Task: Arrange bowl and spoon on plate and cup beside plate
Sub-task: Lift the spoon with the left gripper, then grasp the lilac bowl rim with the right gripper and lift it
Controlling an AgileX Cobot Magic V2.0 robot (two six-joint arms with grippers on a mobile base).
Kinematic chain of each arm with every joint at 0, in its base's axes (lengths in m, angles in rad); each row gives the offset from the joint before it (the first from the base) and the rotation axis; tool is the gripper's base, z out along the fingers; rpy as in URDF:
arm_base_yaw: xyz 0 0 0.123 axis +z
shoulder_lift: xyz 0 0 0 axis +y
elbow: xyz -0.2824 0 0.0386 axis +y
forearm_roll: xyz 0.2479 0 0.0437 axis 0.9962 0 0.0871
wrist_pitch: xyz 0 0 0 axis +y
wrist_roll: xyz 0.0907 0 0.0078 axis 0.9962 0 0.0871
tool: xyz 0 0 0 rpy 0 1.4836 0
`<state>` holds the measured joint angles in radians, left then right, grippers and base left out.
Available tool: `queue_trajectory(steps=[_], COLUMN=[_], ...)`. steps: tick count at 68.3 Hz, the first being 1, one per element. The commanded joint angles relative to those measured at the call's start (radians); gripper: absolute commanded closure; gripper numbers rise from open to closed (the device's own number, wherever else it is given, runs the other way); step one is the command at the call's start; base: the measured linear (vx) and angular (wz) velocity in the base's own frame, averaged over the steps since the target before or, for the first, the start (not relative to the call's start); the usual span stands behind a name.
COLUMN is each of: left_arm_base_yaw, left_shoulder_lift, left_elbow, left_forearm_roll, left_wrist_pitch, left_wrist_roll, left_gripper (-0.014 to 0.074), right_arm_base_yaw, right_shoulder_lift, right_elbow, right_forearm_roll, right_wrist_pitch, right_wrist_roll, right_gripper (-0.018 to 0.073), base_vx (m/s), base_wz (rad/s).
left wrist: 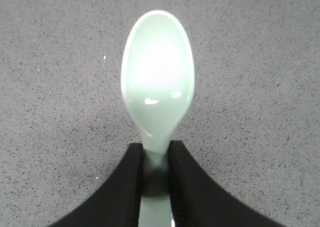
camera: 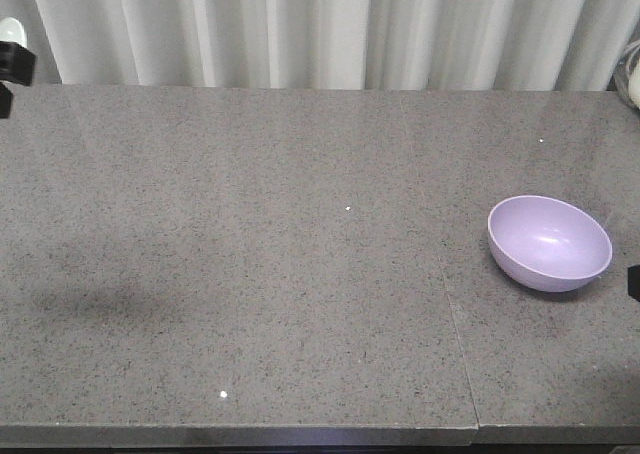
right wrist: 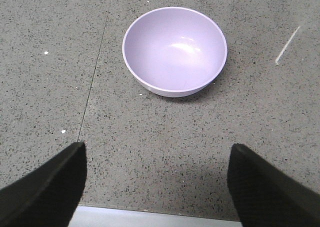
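Bowl (camera: 550, 242), lavender and empty, stands upright on the right part of the grey speckled surface (camera: 250, 274), just right of a thin seam (camera: 455, 314) that runs front to back through it. In the right wrist view the bowl lies ahead of the right end effector (right wrist: 157, 149), whose two black fingers (right wrist: 45, 189) are spread wide with nothing between them, clear of the bowl and well above the near part of the surface. The left end effector (left wrist: 156, 154) is clenched on the spoon (left wrist: 157, 82): its jaws press the flat handle from both sides just behind the neck, and the pale mint scoop points away from the wrist camera, its broad face toward the lens, over bare stone. From the front, this end effector shows only at the far left edge, well apart from the bowl. A pale pleated curtain (camera: 320, 29) hangs behind the surface.
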<state>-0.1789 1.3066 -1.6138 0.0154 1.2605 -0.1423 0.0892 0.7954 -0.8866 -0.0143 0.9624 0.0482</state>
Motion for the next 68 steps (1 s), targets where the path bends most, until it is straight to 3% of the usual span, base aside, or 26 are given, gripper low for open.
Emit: queue_trajectory(steps=[1,20,35,52,61,68], left_arm_base_yaw=[-0.005,-0.005,-0.005,-0.005,-0.005,-0.005], left_shoulder_lift=[-0.056,-0.075,-0.075,-0.075,-0.075,-0.075], left_elbow=[-0.026,-0.026,-0.026,-0.026,-0.026,-0.026], left_forearm_roll=[-0.004,-0.004,-0.004,-0.004,-0.004,-0.004], left_wrist_pitch=[-0.037,-0.036,-0.033,-0.031,-0.029,-0.029], left_wrist_roll=[-0.003,-0.003,-0.003,-0.003,-0.003,-0.003], left_gripper=[0.0604,0.0604,0.0603,0.0604,0.0604,0.0604], right_arm_base_yaw=[-0.003,-0.003,-0.003,-0.008,-0.082,-0.163], right_shoulder_lift=[0.001,0.011,0.092,0.253,0.357,0.438], right_elbow=[-0.032,-0.032,-0.033,-0.099,-0.173,-0.218], right_forearm_roll=[-0.001,0.036,-0.111,-0.171,-0.150,-0.069], right_wrist_pitch=[-0.058,-0.074,-0.115,-0.160,-0.173,-0.175], right_wrist_roll=[-0.007,0.007,0.142,0.152,0.132,0.035], right_gripper=[-0.0010,-0.0010,-0.0010,-0.0010,-0.0010,-0.0010], base_vx=[0.00,0.00,0.00,0.00,0.00,0.00], base_wz=[0.00,0.00,0.00,0.00,0.00,0.00])
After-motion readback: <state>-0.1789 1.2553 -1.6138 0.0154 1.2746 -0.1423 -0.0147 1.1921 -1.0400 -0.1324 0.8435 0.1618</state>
